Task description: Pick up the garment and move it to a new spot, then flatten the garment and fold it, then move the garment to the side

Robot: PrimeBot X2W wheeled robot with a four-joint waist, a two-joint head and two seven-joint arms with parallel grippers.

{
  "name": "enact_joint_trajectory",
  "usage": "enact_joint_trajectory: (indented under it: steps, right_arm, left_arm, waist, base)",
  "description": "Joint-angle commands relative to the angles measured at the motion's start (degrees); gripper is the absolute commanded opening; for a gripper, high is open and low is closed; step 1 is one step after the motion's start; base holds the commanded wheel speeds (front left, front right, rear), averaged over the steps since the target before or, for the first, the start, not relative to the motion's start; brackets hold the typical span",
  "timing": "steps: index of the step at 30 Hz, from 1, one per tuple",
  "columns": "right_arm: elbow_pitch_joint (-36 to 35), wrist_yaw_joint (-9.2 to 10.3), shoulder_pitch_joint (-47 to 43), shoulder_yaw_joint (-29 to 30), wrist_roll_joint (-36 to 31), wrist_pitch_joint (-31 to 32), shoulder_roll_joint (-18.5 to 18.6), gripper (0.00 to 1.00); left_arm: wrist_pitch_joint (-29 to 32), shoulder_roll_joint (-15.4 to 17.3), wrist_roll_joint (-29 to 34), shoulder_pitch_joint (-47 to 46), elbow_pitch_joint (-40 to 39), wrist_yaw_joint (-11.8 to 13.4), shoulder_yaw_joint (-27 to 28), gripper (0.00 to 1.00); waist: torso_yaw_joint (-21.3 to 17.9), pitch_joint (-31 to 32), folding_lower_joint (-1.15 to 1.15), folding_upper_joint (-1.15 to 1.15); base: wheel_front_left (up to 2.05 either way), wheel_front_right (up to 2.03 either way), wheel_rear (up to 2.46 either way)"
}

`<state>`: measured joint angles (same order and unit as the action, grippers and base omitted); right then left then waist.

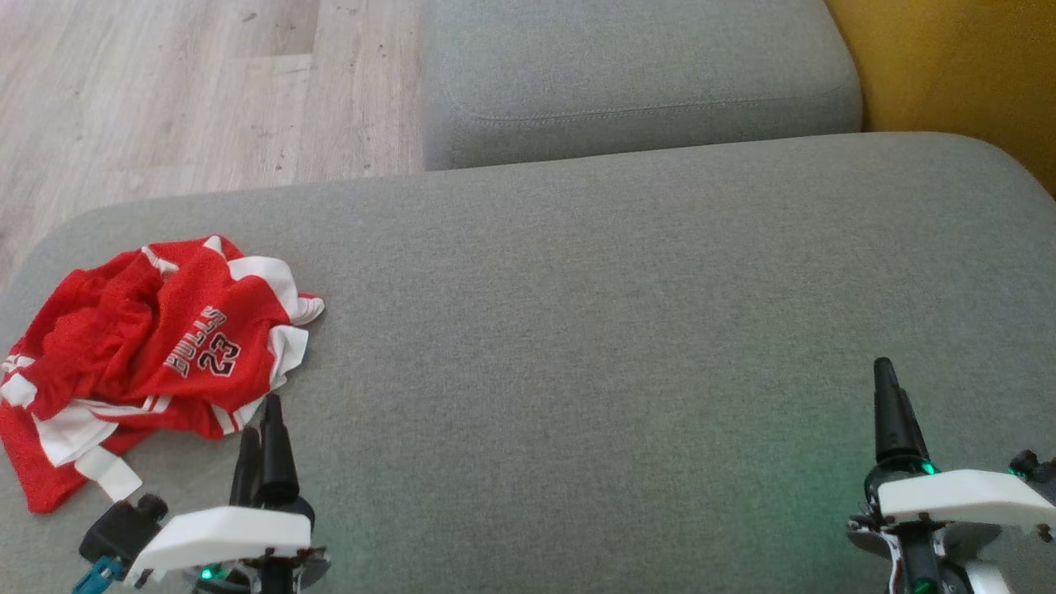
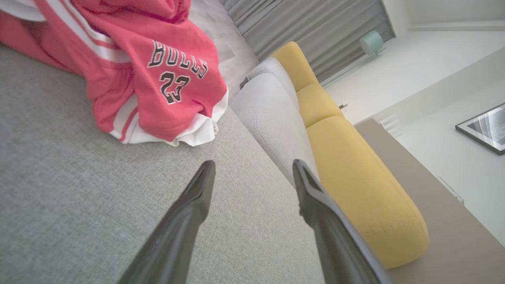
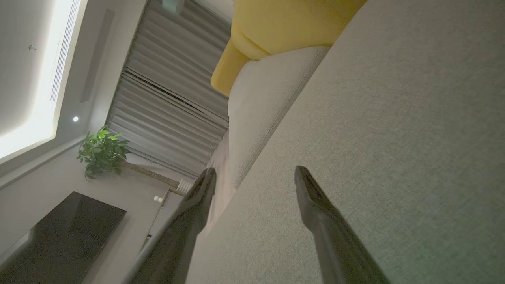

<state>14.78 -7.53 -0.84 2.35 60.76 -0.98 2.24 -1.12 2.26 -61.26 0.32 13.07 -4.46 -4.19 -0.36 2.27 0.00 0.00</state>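
Just ahead and left of my left end effector (image 1: 261, 417), the garment (image 1: 148, 346) lies bunched. Its folds cover most of the cloth, so I cannot tell its outline. From my left wrist, its top and left parts run off the picture. From the head, one finger of my right end effector (image 1: 887, 375) hides the other. Far right of my left end effector, a framed picture (image 2: 483, 128) is cut by the edge, and I cannot make out what it shows.

Garment (image 1: 148, 346): one
Claws: two, left claw (image 2: 253, 162), right claw (image 3: 255, 169)
Grey cushions: two, near cushion (image 1: 594, 330), far cushion (image 1: 635, 74)
Potted plant (image 3: 102, 152): one
Framed picture (image 2: 483, 128): one
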Motion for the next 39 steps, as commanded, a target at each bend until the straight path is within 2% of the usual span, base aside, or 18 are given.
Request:
enact_joint_trajectory:
  steps: [1, 39]
  right_arm:
    - [-2.51, 0.02, 0.9, -0.86, -2.49, -0.76, 0.34, 1.0]
    - [-5.15, 0.03, -1.09, -3.2, -29.91, -7.01, 0.48, 1.0]
  left_arm:
    - [-0.69, 0.38, 2.41, -1.82, -2.34, 0.34, -0.13, 1.0]
    - [-6.91, 0.59, 29.59, -1.42, -4.02, 2.88, -6.39, 1.0]
  waist:
    - [0.01, 0.14, 0.0, 0.0]
    - [0.22, 1.76, 0.0, 0.0]
  base:
    - [0.0, 0.0, 0.0]
    - [0.0, 0.0, 0.0]
